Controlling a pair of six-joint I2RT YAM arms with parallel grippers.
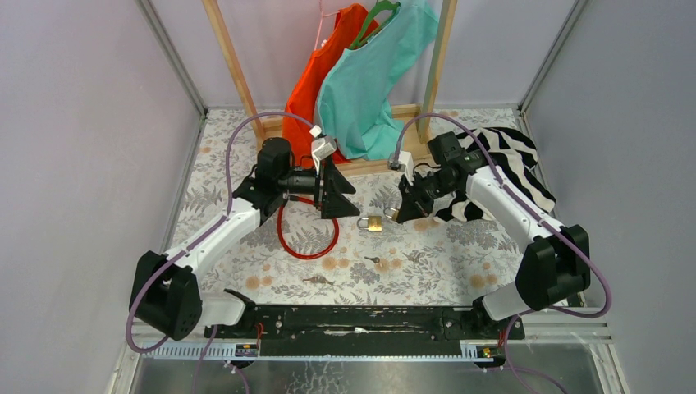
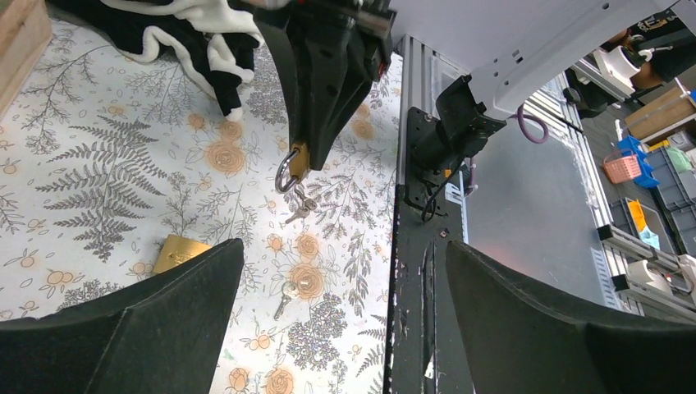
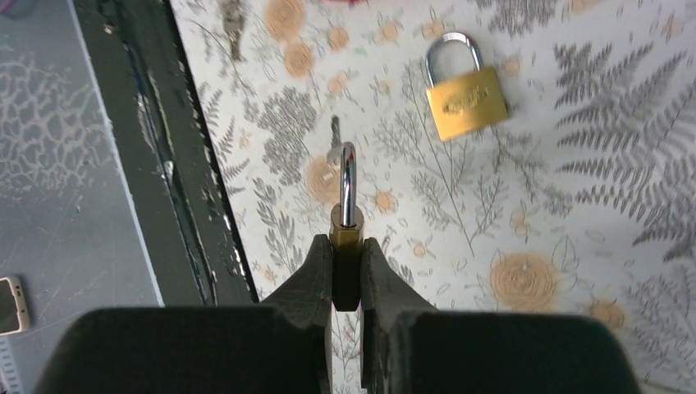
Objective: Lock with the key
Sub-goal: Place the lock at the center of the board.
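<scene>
My right gripper [image 1: 400,212] is shut on a small brass padlock [image 3: 346,246], held edge-on above the floral tabletop with its shackle [image 3: 348,185] pointing away from the fingers. The left wrist view also shows this held padlock [image 2: 295,164]. A second, larger brass padlock [image 1: 373,222] lies flat on the table just left of it, and it also shows in the right wrist view [image 3: 465,98]. One key [image 1: 373,261] lies nearer the front, another key [image 1: 316,281] further left. My left gripper [image 1: 349,201] is open and empty, beside the lying padlock [image 2: 180,253], which its finger partly hides.
A red cable loop [image 1: 308,234] lies under the left arm. A wooden rack [image 1: 234,61] with orange and teal garments [image 1: 369,74] stands at the back. A black-and-white striped cloth [image 1: 513,164] lies at the back right. The black base rail [image 1: 353,320] runs along the near edge.
</scene>
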